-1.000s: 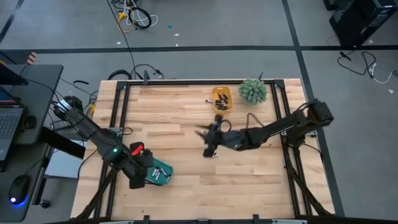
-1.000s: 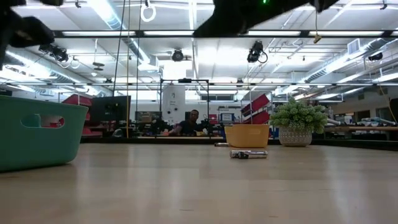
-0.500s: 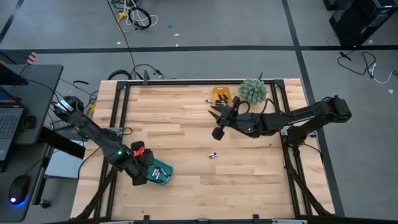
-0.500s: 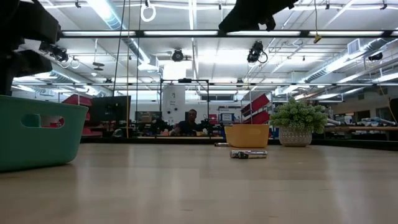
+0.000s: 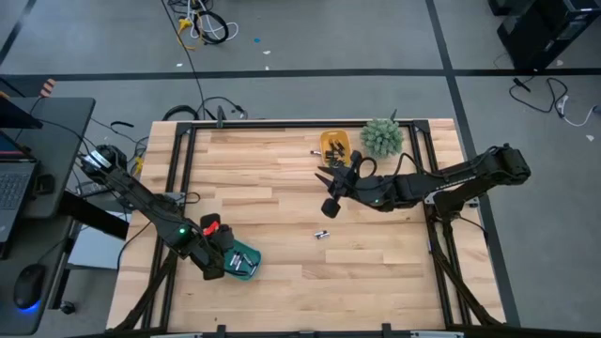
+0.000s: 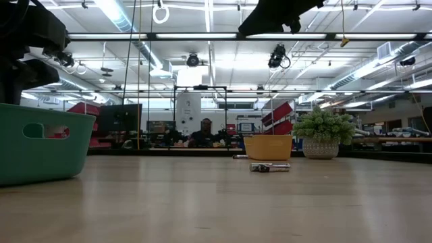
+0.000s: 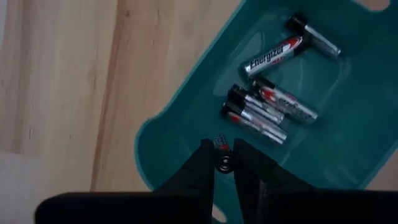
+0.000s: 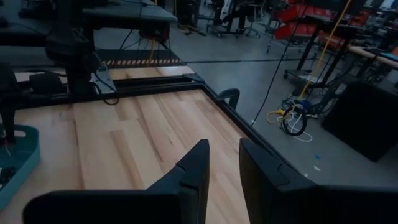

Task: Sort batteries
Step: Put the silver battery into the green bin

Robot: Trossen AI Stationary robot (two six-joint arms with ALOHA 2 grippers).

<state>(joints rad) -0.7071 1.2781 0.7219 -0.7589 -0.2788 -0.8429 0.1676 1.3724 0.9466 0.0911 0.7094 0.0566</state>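
A teal tray (image 5: 242,260) at the near left holds several batteries (image 7: 273,102) lying on its floor. My left gripper (image 7: 224,155) hangs over the tray, pointing steeply down, shut on one more battery (image 7: 224,163). A yellow tray (image 5: 335,146) at the far side holds dark batteries. Two loose batteries lie side by side mid-table and also show in the low view (image 6: 270,167). My right gripper (image 5: 329,188) hovers high between those batteries and the yellow tray. It is open, with nothing between its fingers (image 8: 199,165). My left gripper pinches a small battery (image 7: 224,163) between its two fingertips, coming from above and pointing steeply down. The battery shows end-on, running along the fingers. It hangs clear above the teal tray's floor (image 7: 180,149), near the tray's corner.
A small potted plant (image 5: 382,138) stands at the far right beside the yellow tray. The black table frame (image 5: 282,123) runs along the edges. Bare wood lies between the two trays. A laptop (image 5: 14,183) sits on a side desk to the left.
My right gripper has risen from just above mid-table and drawn back toward the far right, rolling as it went; the loose batteries there have stayed in place. My left gripper has sunk toward the teal tray.
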